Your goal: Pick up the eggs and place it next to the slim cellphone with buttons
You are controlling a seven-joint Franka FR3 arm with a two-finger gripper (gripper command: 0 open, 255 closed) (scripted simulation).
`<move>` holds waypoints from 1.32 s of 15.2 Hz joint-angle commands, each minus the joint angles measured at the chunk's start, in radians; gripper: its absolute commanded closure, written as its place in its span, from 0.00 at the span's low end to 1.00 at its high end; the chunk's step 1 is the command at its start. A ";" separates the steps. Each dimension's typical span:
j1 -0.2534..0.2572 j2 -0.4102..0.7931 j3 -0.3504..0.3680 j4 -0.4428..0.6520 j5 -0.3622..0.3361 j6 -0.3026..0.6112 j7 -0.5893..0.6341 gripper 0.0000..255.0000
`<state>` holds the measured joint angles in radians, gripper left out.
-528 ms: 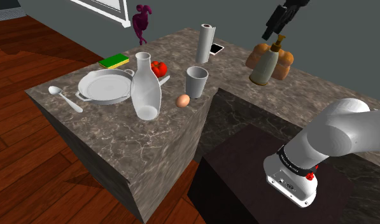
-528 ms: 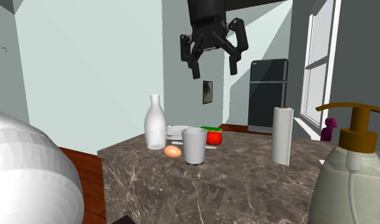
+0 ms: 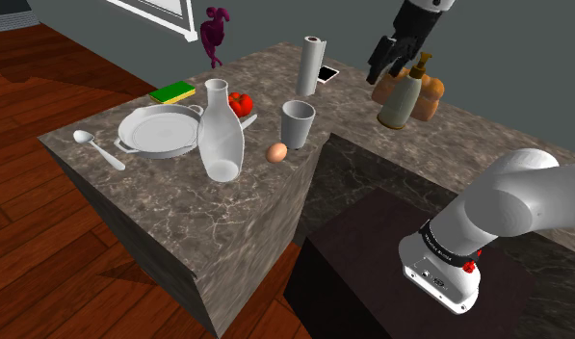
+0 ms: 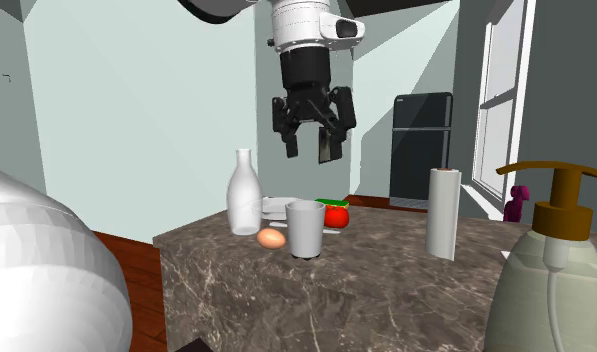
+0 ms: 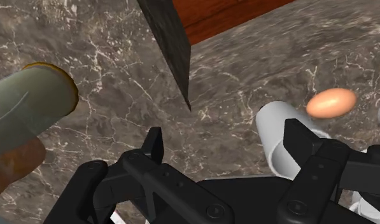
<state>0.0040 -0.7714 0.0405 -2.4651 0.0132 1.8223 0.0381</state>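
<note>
Shoulder view has the white arm's elbow above the stand and its hand entering from the top edge, so the gripper hangs high over the marble counter. Its black fingers point down and stand apart, holding nothing. A soap dispenser stands just beside the gripper. The brown egg lies on the counter well below it, off toward that view's left and just beside a white cup. From the wrist camera, the egg sits beyond the cup, past one fingertip. The phone lies to the shoulder view's left of the gripper, near the paper roll
</note>
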 commanded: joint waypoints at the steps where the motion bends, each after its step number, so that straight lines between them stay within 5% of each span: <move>1: 0.003 0.032 0.038 -0.013 0.033 0.032 0.075 0.00; 12: 0.016 0.313 0.228 -0.026 0.181 0.273 0.439 0.00; 20: 0.013 0.609 0.340 0.074 0.212 0.450 0.702 0.00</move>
<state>0.0175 -0.2060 0.3666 -2.4080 0.2249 2.2468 0.7016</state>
